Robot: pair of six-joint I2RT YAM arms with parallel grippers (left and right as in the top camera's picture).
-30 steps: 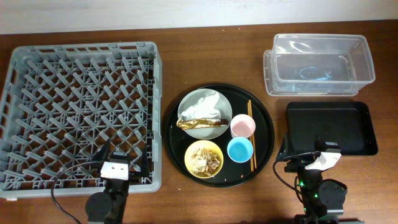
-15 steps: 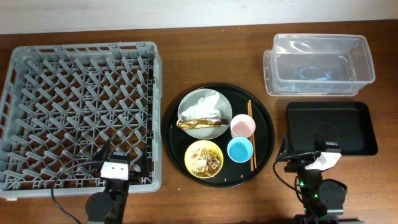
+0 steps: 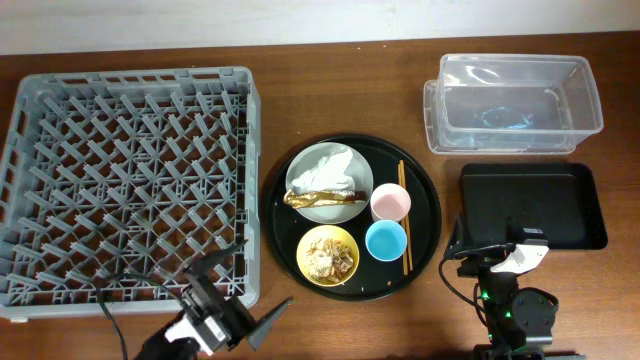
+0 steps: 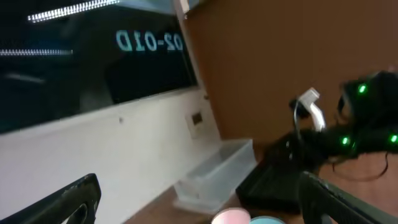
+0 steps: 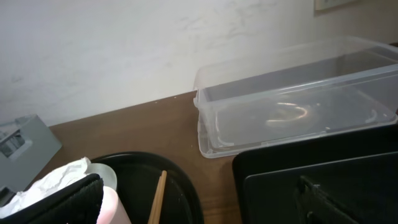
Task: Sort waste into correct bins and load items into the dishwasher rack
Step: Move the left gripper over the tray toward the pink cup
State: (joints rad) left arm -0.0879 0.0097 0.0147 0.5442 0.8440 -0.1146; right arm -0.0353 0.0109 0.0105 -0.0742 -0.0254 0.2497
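Note:
The grey dishwasher rack [image 3: 120, 170] fills the left. On the round black tray [image 3: 428, 215], a grey plate [image 3: 362, 180] carries the white napkin [image 3: 325, 168] and gold wrapper [image 3: 320, 198]. A yellow bowl [image 3: 304, 250] holds food scraps [image 3: 330, 256]. Beside them are the pink cup [image 3: 390, 203], blue cup [image 3: 386, 240] and chopsticks [image 3: 404, 220]. My left gripper [image 3: 248, 290] is open and empty at the rack's front right corner, facing the cups [image 4: 231, 217]. My right gripper [image 3: 490, 240] is open and empty in front of the black bin [image 3: 535, 205]; the chopsticks [image 5: 157, 199] lie to its left.
The clear tub [image 3: 515, 105] stands at the back right, behind the black bin. It shows in the left wrist view as the tub [image 4: 217, 174] and in the right wrist view as the tub [image 5: 298, 106]. The right arm [image 4: 348, 130] is visible from the left wrist.
My left arm has swung round to the right, so its open gripper now points toward the round tray. The right arm and all the objects have stayed put.

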